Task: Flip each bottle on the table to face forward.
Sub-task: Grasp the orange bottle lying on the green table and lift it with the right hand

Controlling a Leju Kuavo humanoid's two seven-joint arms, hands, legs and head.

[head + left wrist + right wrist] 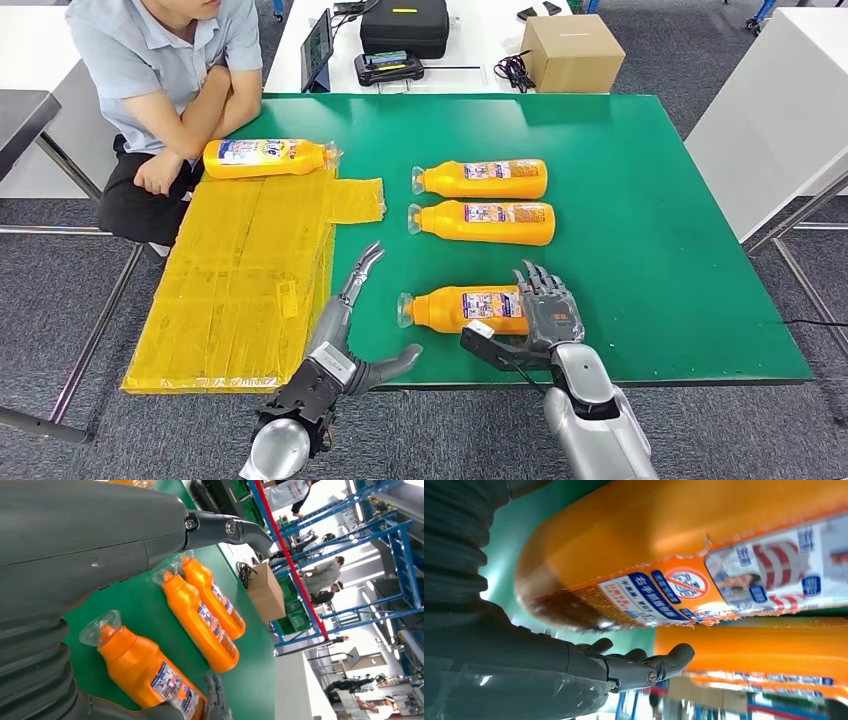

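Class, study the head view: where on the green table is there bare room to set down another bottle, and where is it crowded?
Free: the green table's stretch to the right of the three bottles, and its far strip before the cardboard box. Crowded: the middle, around the nearest bottle and right hand; yellow sheet covers the left.

The right hand (549,312) covers the base end of the nearest bottle (462,308), so contact cannot be judged (the right wrist view is too close and blurred). Beyond the left hand (352,330), the seated person (165,60) is cut off above.
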